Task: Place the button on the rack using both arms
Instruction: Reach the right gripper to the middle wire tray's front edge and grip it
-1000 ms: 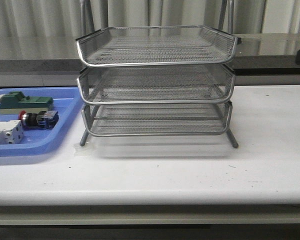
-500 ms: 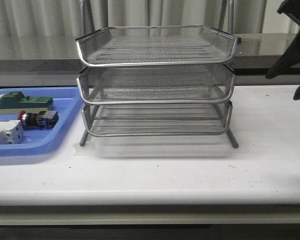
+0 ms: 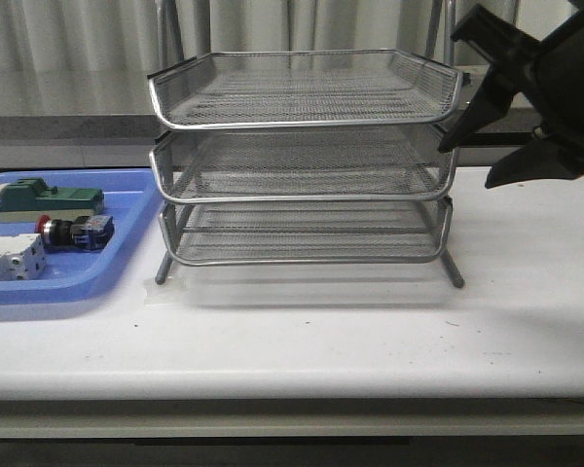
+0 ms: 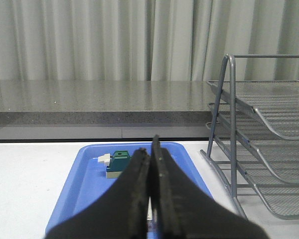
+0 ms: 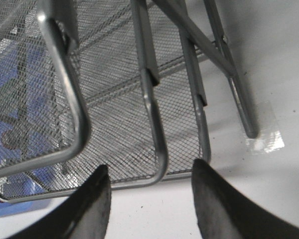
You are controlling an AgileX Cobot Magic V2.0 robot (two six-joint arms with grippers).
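The right end effector point(image 3: 482, 107), jaws spread, hangs beside the silver wire-mesh rack point(image 3: 305, 161), likely to pull a tier. The red-headed button point(image 3: 76, 232) waits in the blue plastic tray point(image 3: 127, 255); the left end effector point(image 4: 150, 164) is pressed together.

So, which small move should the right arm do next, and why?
Probably bring the open right gripper a little closer to the rack, onto the rim of a tier. It is beside the rack's right side, touching nothing, while the button lies in the blue tray.
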